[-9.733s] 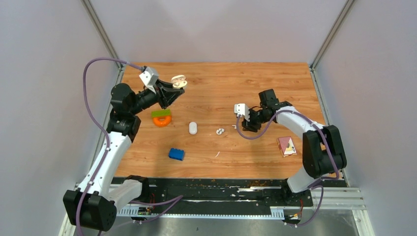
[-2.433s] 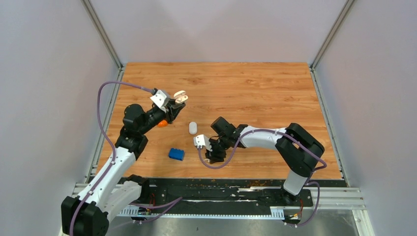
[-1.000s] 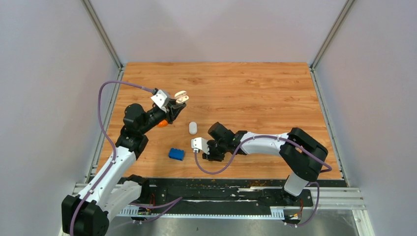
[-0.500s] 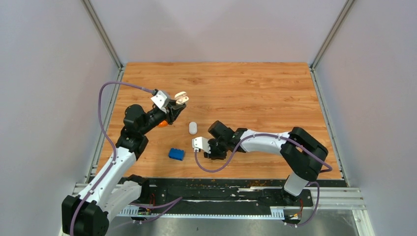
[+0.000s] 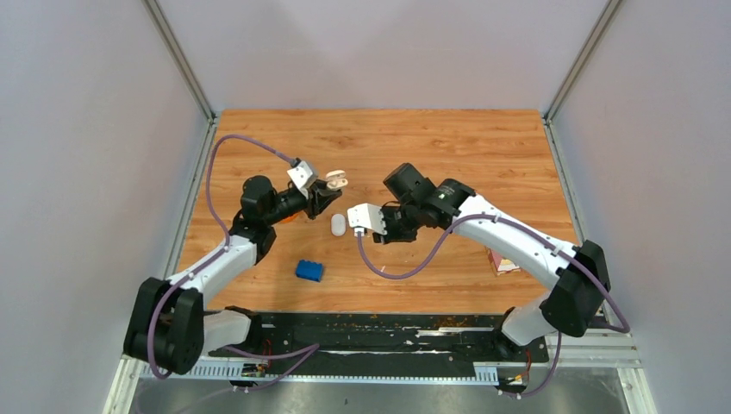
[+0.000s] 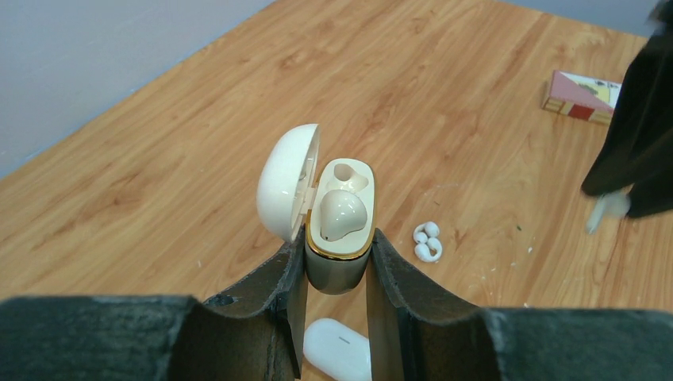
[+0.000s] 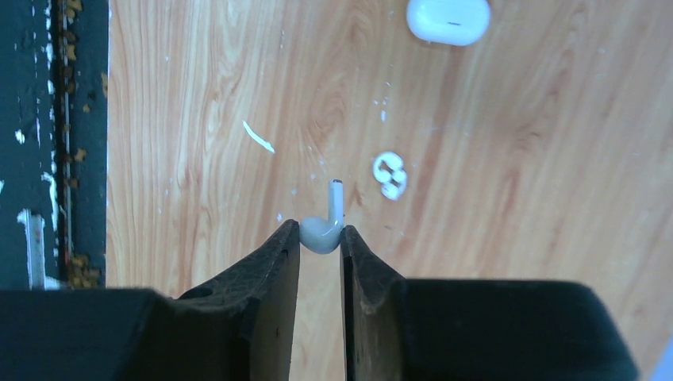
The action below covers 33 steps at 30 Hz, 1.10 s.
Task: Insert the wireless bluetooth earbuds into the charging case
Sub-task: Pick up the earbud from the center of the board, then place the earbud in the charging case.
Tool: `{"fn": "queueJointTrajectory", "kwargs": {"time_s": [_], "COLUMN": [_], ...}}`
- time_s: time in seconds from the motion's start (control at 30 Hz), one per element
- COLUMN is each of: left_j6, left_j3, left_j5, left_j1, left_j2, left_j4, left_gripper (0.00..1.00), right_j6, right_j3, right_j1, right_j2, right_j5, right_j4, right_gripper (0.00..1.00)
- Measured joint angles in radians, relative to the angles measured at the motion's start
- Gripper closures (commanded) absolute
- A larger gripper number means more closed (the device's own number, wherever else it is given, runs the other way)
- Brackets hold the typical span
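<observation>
My left gripper (image 6: 337, 258) is shut on the body of an open cream charging case (image 6: 340, 230) with a gold rim, held above the table. Its lid hangs open to the left. One earbud (image 6: 341, 214) sits in the near slot; the far slot is empty. In the top view the case (image 5: 336, 179) is left of centre. My right gripper (image 7: 321, 234) is shut on a white stemmed earbud (image 7: 325, 226), stem pointing away, above the table. A pair of small white clip earbuds (image 7: 389, 175) lies on the wood below it and shows in the left wrist view (image 6: 427, 241).
A closed white oval case (image 5: 338, 224) lies on the table between the grippers. A blue brick (image 5: 309, 270) sits nearer the front. An orange ring (image 5: 289, 216) is partly hidden behind the left arm. A red and yellow card box (image 5: 500, 259) lies at right.
My right gripper rose from the table near the front and moved away from the base, holding the stemmed earbud. My left gripper carried the open case to the right, towards it.
</observation>
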Motion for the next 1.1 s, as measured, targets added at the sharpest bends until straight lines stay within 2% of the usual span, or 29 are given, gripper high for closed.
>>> {"fn": "queueJointTrajectory", "kwargs": {"time_s": [0.2, 0.47, 0.57, 0.73, 1.1], "left_j6": [0.092, 0.246, 0.271, 0.286, 0.255], "left_j3": [-0.051, -0.084, -0.089, -0.100, -0.111], "left_j5": [0.124, 0.233, 0.243, 0.241, 0.187], "left_j1": [-0.008, -0.074, -0.115, -0.179, -0.227], "left_j2": [0.127, 0.176, 0.178, 0.179, 0.189], "left_j4": [0.141, 0.170, 0.178, 0.184, 0.225], "left_gripper": [0.91, 0.91, 0.91, 0.91, 0.92], "right_j6": [-0.108, -0.087, -0.051, -0.013, 0.125], "right_j3": [0.224, 0.557, 0.638, 0.668, 0.791], "right_j1": [-0.005, -0.002, 0.005, 0.012, 0.013], "right_j2": [0.014, 0.241, 0.305, 0.320, 0.392], "right_j5": [0.070, 0.152, 0.174, 0.189, 0.209], "right_j4": [-0.298, -0.618, -0.654, -0.702, -0.728], "right_gripper": [0.89, 0.89, 0.89, 0.89, 0.90]}}
